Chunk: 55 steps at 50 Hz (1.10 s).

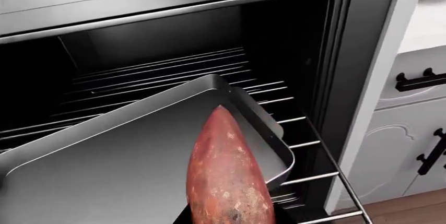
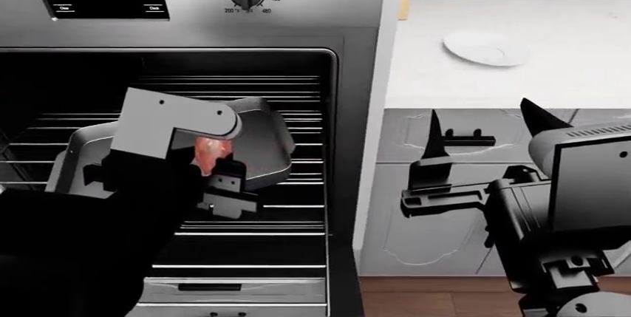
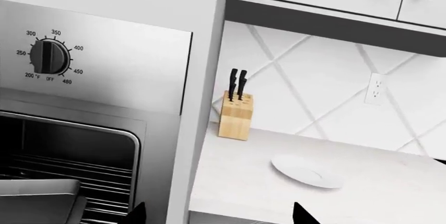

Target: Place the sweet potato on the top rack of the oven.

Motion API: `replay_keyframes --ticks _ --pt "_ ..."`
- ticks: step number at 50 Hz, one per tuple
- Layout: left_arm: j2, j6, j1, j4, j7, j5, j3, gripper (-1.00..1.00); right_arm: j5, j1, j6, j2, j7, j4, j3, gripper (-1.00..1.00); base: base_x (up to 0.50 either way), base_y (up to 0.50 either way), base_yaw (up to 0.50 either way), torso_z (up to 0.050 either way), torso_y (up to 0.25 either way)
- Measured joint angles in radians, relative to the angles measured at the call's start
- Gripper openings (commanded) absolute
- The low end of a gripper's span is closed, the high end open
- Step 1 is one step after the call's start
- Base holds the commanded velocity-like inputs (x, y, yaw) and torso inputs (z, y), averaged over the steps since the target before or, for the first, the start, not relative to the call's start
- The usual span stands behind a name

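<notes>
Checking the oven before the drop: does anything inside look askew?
Yes. The baking tray sits crooked on the wire rack, turned at an angle, one corner poking toward the opening. The sweet potato hangs over it in the left pincer.

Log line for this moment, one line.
left gripper: shut on sweet potato, over tray | oven: open | right gripper: open, idle
</notes>
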Motion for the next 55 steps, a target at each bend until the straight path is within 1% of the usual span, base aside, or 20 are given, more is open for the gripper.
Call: replay_keyframes --ticks 9,25,39,55 --pt "-0.005 -0.003 -0.012 -0.031 0.027 0.013 -0.002 -1.0 -0.017 -0.01 -0.011 -0.003 -0.011 0.009 0.001 1.0 0.0 0.0 0.0 0.0 0.0" --pt "0.011 -0.042 -0.099 -0.19 0.126 0.081 0.016 -1.0 -0.037 -0.027 -0.031 0.003 -0.029 0.018 0.008 1.0 0.0 0.0 0.0 0.0 0.0" --pt "0.039 -0.035 -0.138 -0.327 0.244 0.182 0.032 -1.0 -0.046 -0.028 -0.039 0.005 -0.036 0.021 0.009 1.0 0.0 0.0 0.0 0.0 0.0" --pt "0.061 0.002 -0.135 -0.453 0.369 0.296 0.054 -1.0 -0.061 -0.031 -0.042 -0.001 -0.043 0.031 0.001 1.0 0.0 0.0 0.0 0.0 0.0"
